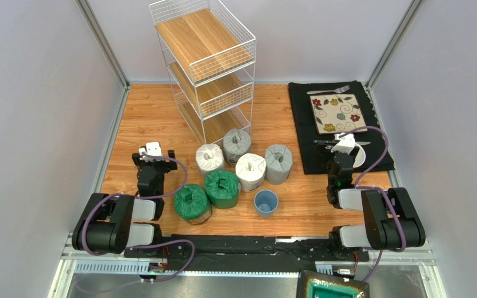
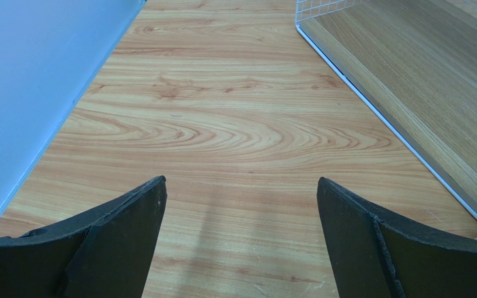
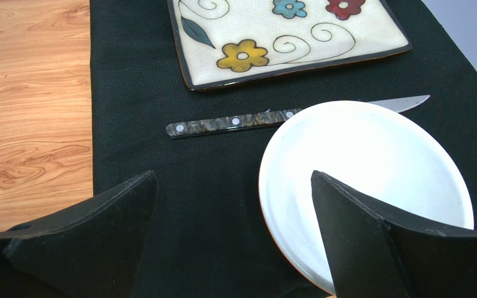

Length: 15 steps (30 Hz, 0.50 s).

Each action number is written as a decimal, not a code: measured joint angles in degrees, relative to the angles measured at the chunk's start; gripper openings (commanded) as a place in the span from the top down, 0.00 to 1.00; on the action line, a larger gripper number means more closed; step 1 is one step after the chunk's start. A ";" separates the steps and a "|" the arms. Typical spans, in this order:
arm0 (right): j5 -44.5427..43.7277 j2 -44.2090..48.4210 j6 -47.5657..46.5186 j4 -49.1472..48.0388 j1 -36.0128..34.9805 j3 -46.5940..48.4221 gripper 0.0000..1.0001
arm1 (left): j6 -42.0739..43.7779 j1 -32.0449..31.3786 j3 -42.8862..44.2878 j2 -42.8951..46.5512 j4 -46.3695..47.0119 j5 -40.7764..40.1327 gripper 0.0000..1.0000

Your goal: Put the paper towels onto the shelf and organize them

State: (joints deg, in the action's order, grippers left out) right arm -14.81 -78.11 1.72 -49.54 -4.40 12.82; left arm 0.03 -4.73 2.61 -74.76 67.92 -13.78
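Shelf [image 1: 205, 68]: standing at the back of the table [image 1: 147, 118].
Paper towels [image 1: 251, 171]: sitting bunched just in front of the shelf.
Cup [image 1: 266, 203]: sitting just in front of them.
Mat [image 1: 300, 136]: lying to the right, holding a plate [image 1: 335, 112].

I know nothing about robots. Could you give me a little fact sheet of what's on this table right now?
Paper towels: six wrapped, gathered-top; two green rolls, two white rolls, two grey rolls, clustered on the wooden table
Shelf: tall white wire shelf with three wooden tiers, no rolls on it
Left gripper: open, over the table beside the shelf
Right gripper: open, over black cloth mat, near round white plate
Other: small blue cup, square floral plate, mottled-handled knife
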 measured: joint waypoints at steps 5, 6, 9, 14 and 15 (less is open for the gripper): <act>0.02 0.00 0.00 0.00 0.00 0.00 0.01 | 0.00 0.00 0.00 0.00 0.00 0.00 0.01; 0.02 -0.02 0.00 0.00 0.00 0.02 0.01 | 0.00 0.00 0.00 0.00 0.00 0.00 0.01; 0.02 0.35 -0.04 0.28 0.00 0.02 0.01 | 0.00 0.00 0.00 0.00 0.00 0.00 0.01; 1.49 8.59 0.00 13.97 0.00 6.47 0.01 | 0.00 -0.15 0.00 0.50 -0.31 -0.24 0.01; 1.75 10.01 0.39 15.58 0.00 8.13 0.01 | 0.00 -0.33 -0.04 1.57 -0.70 -0.46 0.01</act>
State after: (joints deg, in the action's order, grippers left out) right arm -13.06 -68.10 2.11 -33.95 -4.40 20.95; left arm 0.03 -5.06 2.57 -73.19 67.22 -14.24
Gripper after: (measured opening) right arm 0.993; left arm 0.990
